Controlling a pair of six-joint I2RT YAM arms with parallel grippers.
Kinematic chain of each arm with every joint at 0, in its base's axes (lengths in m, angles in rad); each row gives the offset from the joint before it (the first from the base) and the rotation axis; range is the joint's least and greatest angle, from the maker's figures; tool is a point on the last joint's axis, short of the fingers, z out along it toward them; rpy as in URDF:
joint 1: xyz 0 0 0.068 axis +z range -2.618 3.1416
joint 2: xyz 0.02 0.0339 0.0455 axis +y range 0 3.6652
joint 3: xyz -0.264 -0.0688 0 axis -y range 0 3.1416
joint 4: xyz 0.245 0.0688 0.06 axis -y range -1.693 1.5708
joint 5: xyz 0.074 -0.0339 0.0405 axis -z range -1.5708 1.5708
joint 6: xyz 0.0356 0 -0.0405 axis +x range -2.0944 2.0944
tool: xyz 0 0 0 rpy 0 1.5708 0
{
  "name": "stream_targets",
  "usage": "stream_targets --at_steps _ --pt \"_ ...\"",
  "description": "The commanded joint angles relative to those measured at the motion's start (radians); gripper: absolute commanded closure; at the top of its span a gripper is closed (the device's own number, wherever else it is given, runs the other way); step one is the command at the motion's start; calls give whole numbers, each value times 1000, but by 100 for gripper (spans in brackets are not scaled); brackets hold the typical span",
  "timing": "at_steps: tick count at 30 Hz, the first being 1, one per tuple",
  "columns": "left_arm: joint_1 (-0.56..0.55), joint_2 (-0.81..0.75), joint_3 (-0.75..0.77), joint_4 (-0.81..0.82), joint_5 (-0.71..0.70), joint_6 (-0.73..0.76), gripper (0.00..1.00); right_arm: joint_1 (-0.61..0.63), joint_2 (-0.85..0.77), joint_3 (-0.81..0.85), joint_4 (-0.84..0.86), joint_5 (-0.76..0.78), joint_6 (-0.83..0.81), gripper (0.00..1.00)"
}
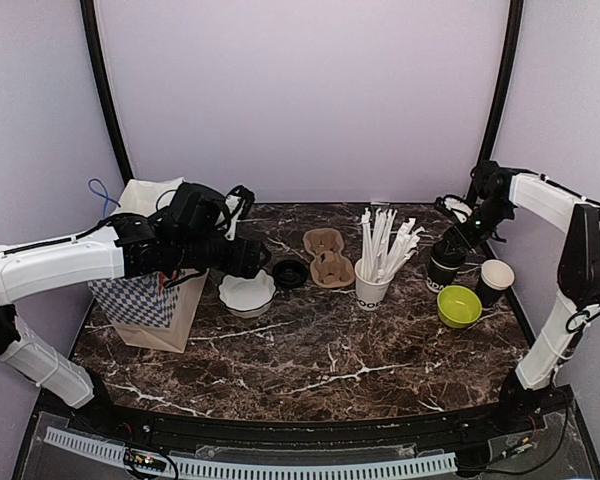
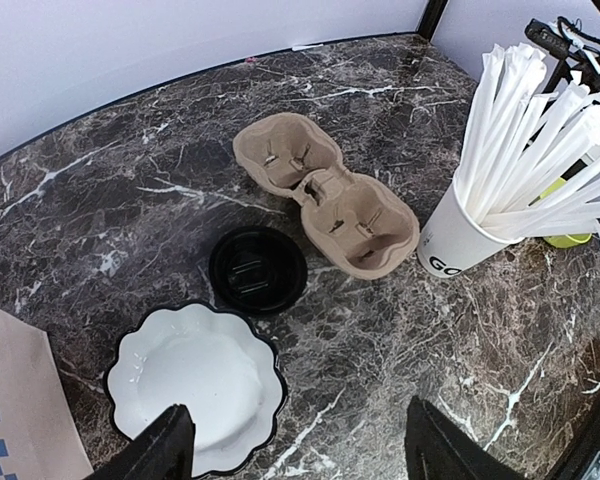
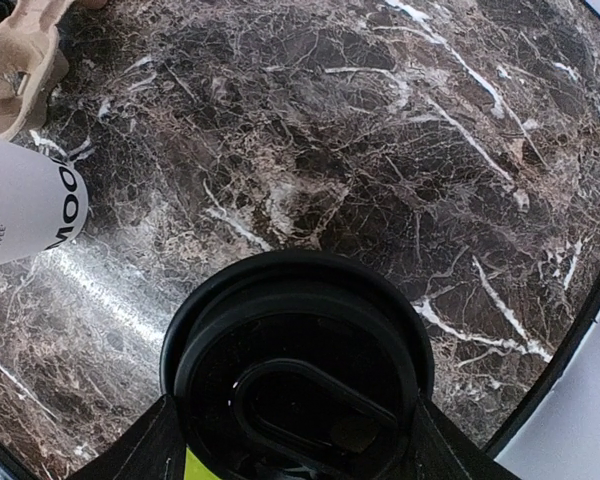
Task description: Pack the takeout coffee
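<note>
Black lidded cup (image 3: 300,350) at far right of table (image 1: 310,370), upright, lid seated. Right fingers (image 3: 145,450) placed one either side of lid rim, close against it; cannot tell whether clamped or only straddling. Approach from above judged sensible: keeps cup level for lifting.

Second black cup (image 1: 496,279) just right of it, open-topped, white inside. Loose black lid (image 2: 257,269) flat on table just left of cardboard carrier (image 2: 325,205), presumably for that cup.

Left fingers (image 2: 165,450) spread wide, empty, hovering over white scalloped dish (image 2: 195,385) near the loose lid; likely posed to fetch it.

Carrier mid-table between arms, both wells up and empty, reachable from either side. Straw cup (image 1: 372,285) standing between carrier and cups: clip hazard on transfer. No cup packed yet.
</note>
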Motion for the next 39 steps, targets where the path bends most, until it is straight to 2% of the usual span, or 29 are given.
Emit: stream_targets --at_steps 1,3,4,5,6,11,17,19,25,33,39 --pt "6 -11 -10 18 24 -2 26 -4 26 35 19 8 21 33" --pt "6 -7 -6 17 25 1 26 -5 20 45 5 -1 12 27" --pt "7 -6 -3 16 25 4 26 -5 13 50 -4 -4 8 18" --pt "6 -6 -2 15 26 5 26 -4 3 54 -12 -5 6 5" --pt "6 -4 -1 14 26 7 26 -4 -5 58 -22 -4 3 2" --pt "7 -1 1 16 35 13 26 -8 -66 84 -75 61 14 2" --pt "7 -5 -4 19 43 26 26 -26 -182 16 -89 202 -13 2" --pt "8 -8 -5 19 44 34 26 -70 -205 -7 -121 210 -49 9" --pt "8 -14 -7 17 38 52 26 -75 -280 -154 -136 273 -138 39" --pt "8 -10 -12 19 50 58 26 -76 -252 -260 -64 290 -153 51" --pt "8 -22 -23 16 43 57 26 -75 -220 -281 -42 294 -153 75"
